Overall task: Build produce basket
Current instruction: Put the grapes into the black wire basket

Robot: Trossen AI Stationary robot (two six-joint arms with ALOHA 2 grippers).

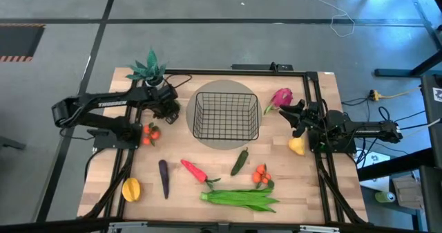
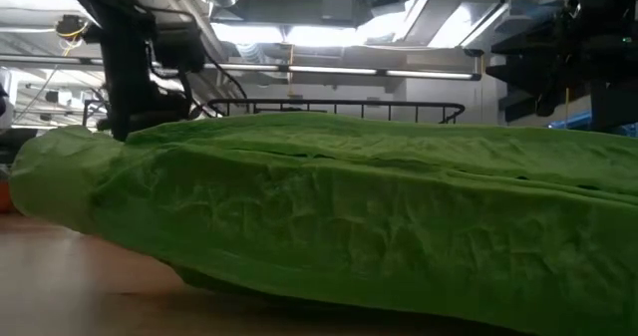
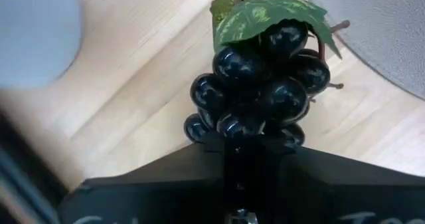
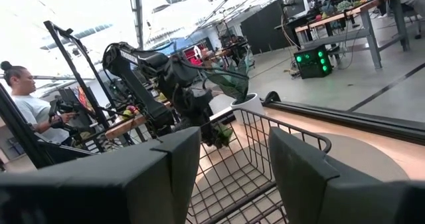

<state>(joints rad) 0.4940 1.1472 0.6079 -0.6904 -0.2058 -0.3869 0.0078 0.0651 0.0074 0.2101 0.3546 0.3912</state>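
Grapes (image 3: 262,84), dark and glossy with a green leaf on top, are sitting clenched in the left gripper (image 1: 168,107), which is hanging beside the teal potted plant (image 1: 150,68), just left of the black wire basket (image 1: 226,115) standing mid-counter on a grey mat. Right gripper (image 4: 232,167) is waiting with fingers released near the pink dragon fruit (image 1: 280,97) and a yellow lemon (image 1: 297,146). Long green leafy bundle (image 2: 339,216) is blocking most of the low view. Lettering on the arms is unreadable.
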